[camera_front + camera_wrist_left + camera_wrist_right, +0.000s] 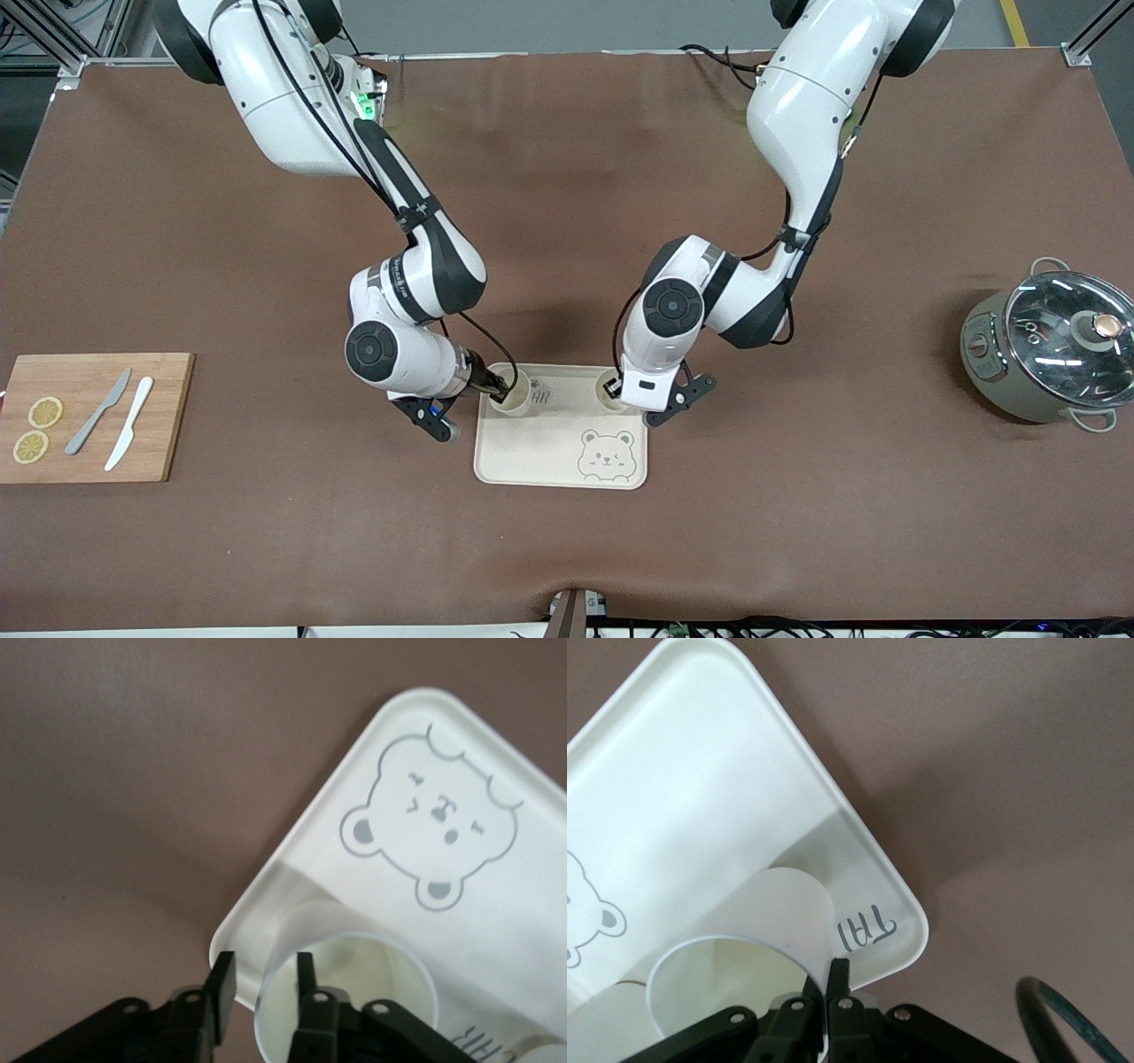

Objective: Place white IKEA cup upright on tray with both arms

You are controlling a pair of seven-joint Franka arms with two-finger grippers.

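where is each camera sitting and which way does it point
Front view: high across the table, facing both arms; left claw opens around one cup rim and right claw grips another on the tray.
Left wrist view: on the left wrist, looking down past its claw, opening around the wall of a cup.
Right wrist view: on the right wrist, looking down past its claw, shut on the other cup.
All three share the tray; the wrist views share its bear.
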